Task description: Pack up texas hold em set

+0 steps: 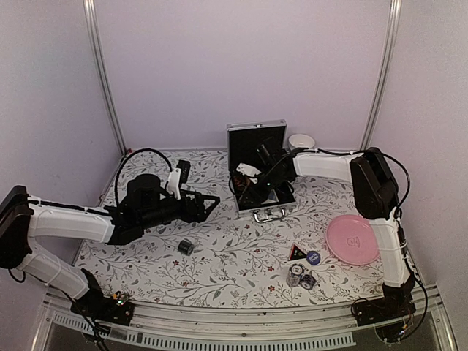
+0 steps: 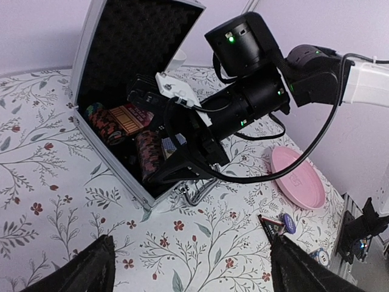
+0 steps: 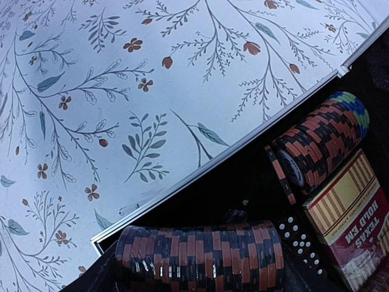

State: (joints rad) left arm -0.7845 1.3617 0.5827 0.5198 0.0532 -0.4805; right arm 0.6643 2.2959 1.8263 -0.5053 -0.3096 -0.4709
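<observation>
The silver case (image 1: pixel 247 130) stands open at the back middle, its black-lined lid upright. My right gripper (image 1: pixel 251 193) reaches into the case, shut on a red-and-black chip stack (image 3: pixel 200 255) held lengthwise between its fingers just above the lining. The stack also shows in the left wrist view (image 2: pixel 149 155). Another chip stack (image 3: pixel 319 143), a card deck box (image 3: pixel 349 213) and dice (image 3: pixel 298 240) lie in the case. My left gripper (image 1: pixel 210 204) is open and empty, left of the case. A black triangle (image 1: pixel 297 253), a blue disc (image 1: pixel 314 257) and loose chips (image 1: pixel 300 276) lie at the front right.
A small dark chip stack (image 1: pixel 186 246) lies on the floral cloth in front of my left gripper. A pink plate (image 1: pixel 352 239) sits at the right, a white bowl (image 1: pixel 300 140) behind the case. The case handle (image 1: pixel 269 214) points to the front.
</observation>
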